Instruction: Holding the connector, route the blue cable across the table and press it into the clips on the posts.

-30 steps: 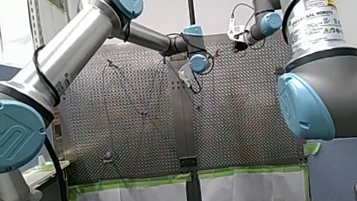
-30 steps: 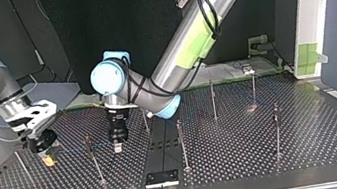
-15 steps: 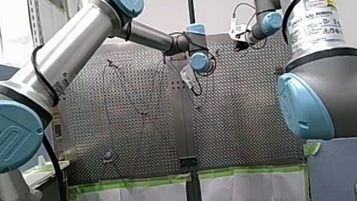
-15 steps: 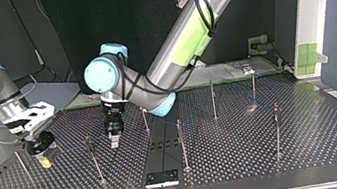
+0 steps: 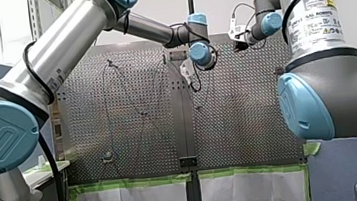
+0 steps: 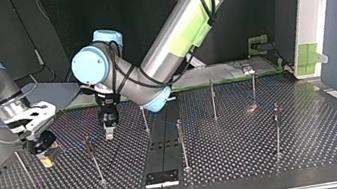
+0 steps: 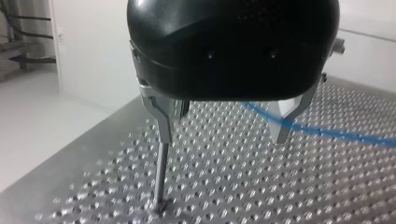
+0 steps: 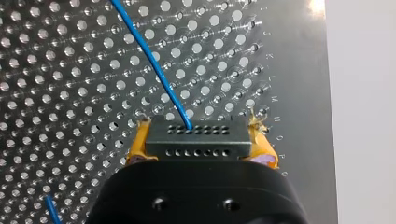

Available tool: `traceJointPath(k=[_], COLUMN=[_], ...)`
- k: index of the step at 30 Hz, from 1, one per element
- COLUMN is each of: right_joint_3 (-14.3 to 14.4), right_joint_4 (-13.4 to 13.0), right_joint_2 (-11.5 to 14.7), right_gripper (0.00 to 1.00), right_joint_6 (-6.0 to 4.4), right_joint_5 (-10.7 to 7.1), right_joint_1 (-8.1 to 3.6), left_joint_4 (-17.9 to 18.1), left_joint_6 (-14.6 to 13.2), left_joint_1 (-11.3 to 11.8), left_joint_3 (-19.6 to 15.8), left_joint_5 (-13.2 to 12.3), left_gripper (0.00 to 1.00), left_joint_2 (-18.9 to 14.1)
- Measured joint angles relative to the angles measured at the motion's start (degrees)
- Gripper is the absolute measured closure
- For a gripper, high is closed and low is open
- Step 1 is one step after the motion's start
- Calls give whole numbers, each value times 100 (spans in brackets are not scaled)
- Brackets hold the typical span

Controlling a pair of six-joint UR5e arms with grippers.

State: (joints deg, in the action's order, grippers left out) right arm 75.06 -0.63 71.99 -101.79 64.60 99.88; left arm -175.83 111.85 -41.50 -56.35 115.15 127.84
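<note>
A: What has changed in the last second?
B: My left claw [image 6: 108, 132] has risen and drifted a little toward the top view's left. Before, it hung lower and nearer that view's middle. The front view shows the same lift at its wrist.

A: And the connector?
B: The grey connector [image 8: 198, 141], with its two rows of small holes, sits where it did, at the top view's left, close over the bench [image 6: 277, 161]. My right claw [image 8: 199, 132] has hardly shifted and pinches it end to end between its yellow pads [image 8: 138, 145].

A: Where does the cable go?
B: The blue cable [image 8: 148, 59] leaves a hole in the connector's row farther from the claw and runs ahead over the perforated plate. In the top view it reaches the head of the nearest post [image 6: 89, 148], which stands between the two claws. Beyond that it shows faintly among the posts further toward that view's right.

A: How does the left claw stand?
B: Its metal fingers [image 7: 160, 119] are spread wide, with the perforated bench showing between them. The cable passes beyond one finger. A thin post [image 7: 160, 179] stands upright in line with the other finger. Whether they touch, and which post it is, I cannot tell.
</note>
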Motion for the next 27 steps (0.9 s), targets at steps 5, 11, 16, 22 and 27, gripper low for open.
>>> traceJointPath(k=[5, 11, 16, 22, 27], right_joint_3=[-1, -1, 0, 1, 1], right_joint_4=[7, 9, 9, 9, 10], right_joint_2=[-2, -3, -3, -3, -9], right_gripper=[100, 100, 100, 100, 100], right_joint_6=[0, 1, 6, 13, 16], right_joint_5=[-1, -7, -8, -7, 4], right_joint_1=[5, 16, 32, 51, 58], left_joint_4=[-134, -116, -85, 32, 171], left_joint_6=[-12, -90, -220, -356, -414], left_joint_1=[-90, -156, -195, -216, -234], left_joint_3=[-243, -543, -804, -1124, -1407], left_joint_5=[-214, -251, -38, 277, 470], left_gripper=[2, 2, 2, 2, 2], left_joint_2=[-248, -548, -810, -1129, -1412])
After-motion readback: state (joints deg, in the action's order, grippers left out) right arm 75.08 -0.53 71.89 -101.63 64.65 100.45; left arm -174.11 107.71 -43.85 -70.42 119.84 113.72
